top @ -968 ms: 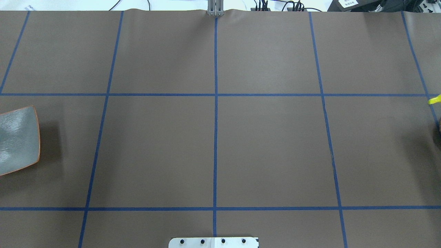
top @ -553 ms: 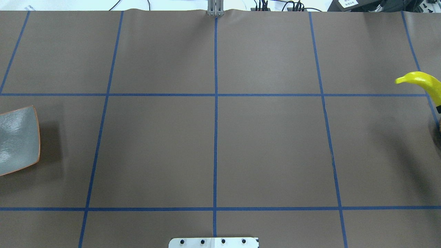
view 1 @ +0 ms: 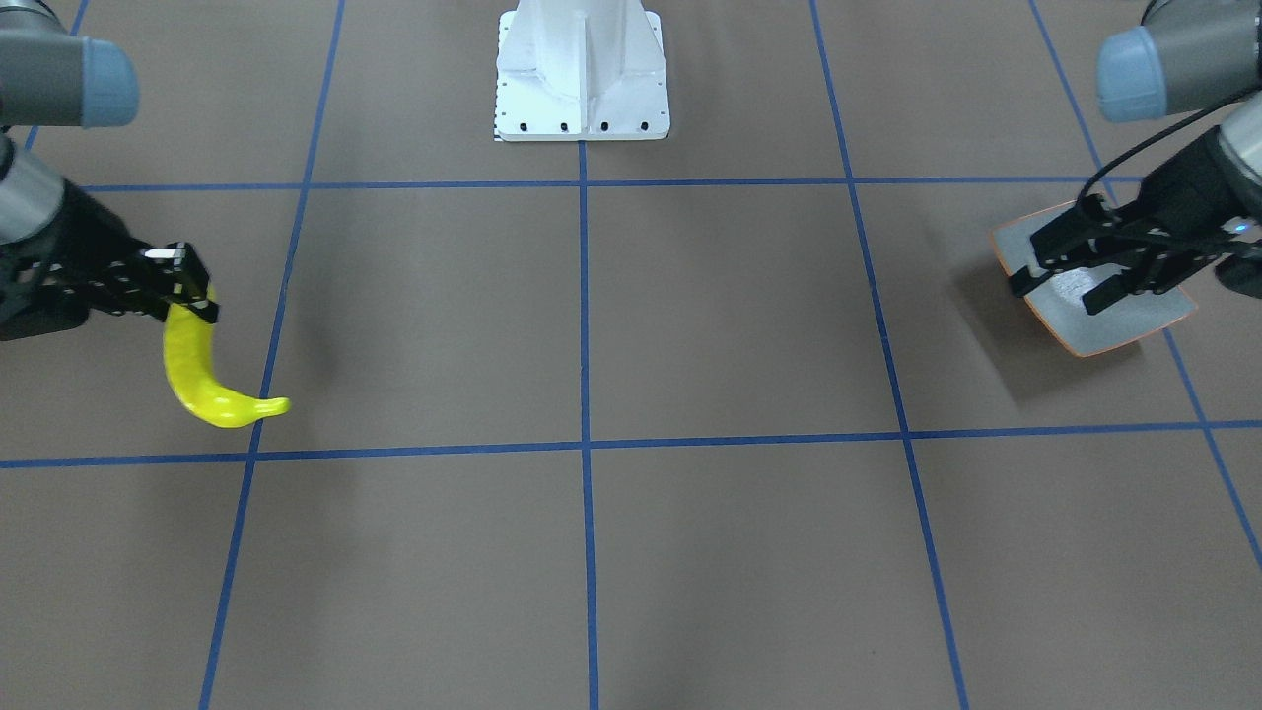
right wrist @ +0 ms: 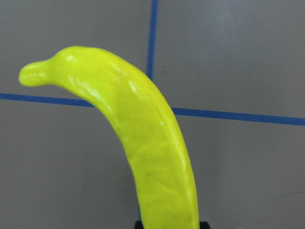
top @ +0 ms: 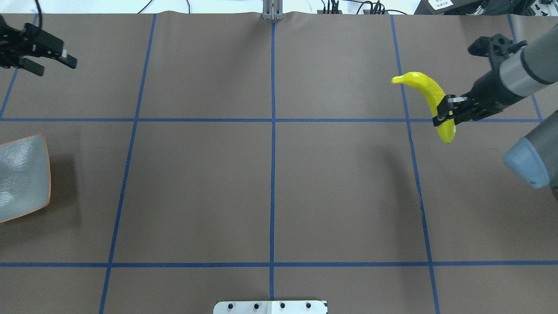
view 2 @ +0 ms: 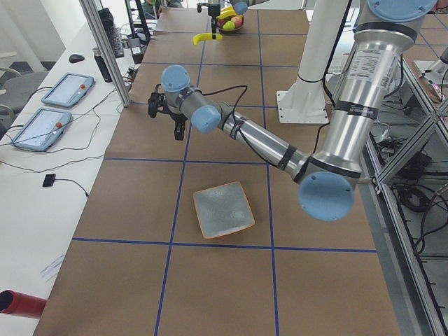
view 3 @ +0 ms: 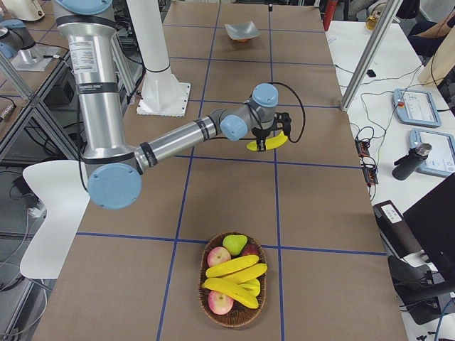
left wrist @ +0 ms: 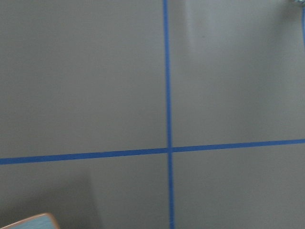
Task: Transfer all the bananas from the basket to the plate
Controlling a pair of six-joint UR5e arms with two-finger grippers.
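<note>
Plate [top: 22, 174] far left; basket [view 3: 234, 324] far right, seemingly three bananas [view 3: 231, 266] inside; fourth banana [top: 429, 98] mid-right, aloft

My counter [top: 200, 192] is a flat brown sheet marked into big squares by blue tape [top: 273, 174], with my white pedestal [view 1: 582, 74] bolted at the middle of its near edge. Toward my left end the grey-green plate [view 2: 224, 210] lies inside one taped square. At my right end a wicker basket [view 3: 238, 322] of fruit sits across a tape line.
</note>
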